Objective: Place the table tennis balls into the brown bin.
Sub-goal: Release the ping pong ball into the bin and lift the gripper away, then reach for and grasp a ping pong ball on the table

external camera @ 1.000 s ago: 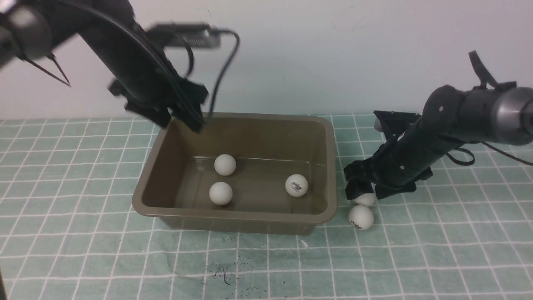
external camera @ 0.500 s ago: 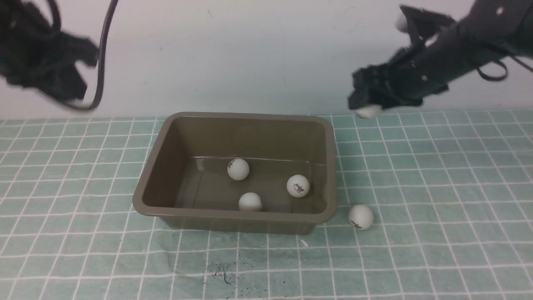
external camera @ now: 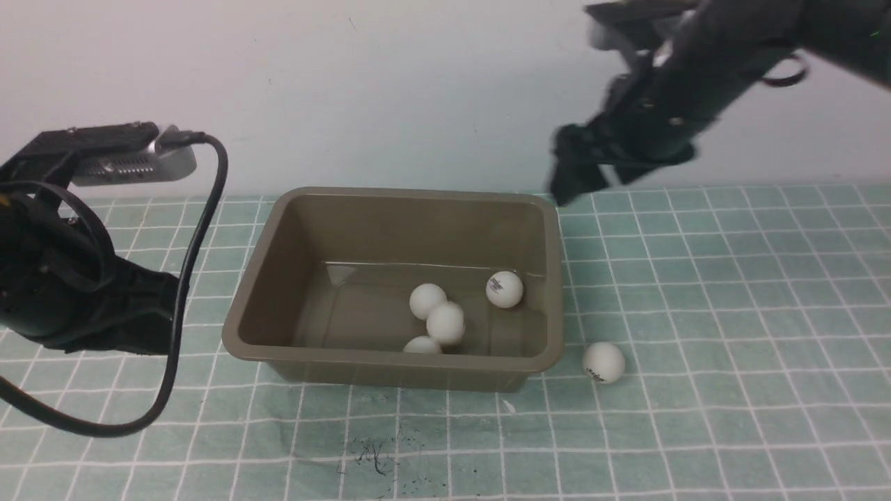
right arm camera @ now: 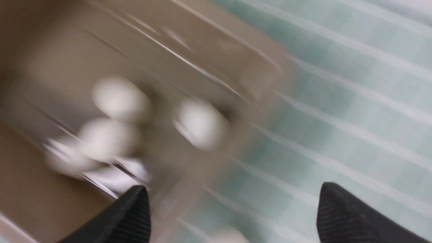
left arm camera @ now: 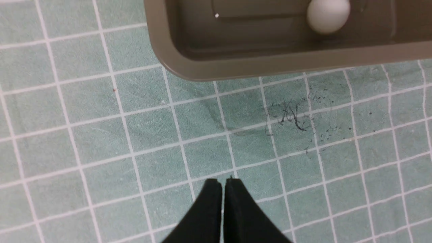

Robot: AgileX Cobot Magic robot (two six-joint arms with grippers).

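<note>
You have four small white table tennis balls (external camera: pixel 445 322) in the large olive-brown plastic bin (external camera: pixel 299 236), one half hidden by its rim; the fifth ball (external camera: pixel 603 362) lies just outside. The left gripper (left arm camera: pixel 222 182) jaws are pressed together; the right gripper (right arm camera: pixel 233 189) jaws are spread, though blurred.

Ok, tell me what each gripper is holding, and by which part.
Nothing. The left gripper is shut and empty; the right gripper is open and empty.

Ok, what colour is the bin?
The bin is olive-brown; the front view shows it best.
</note>
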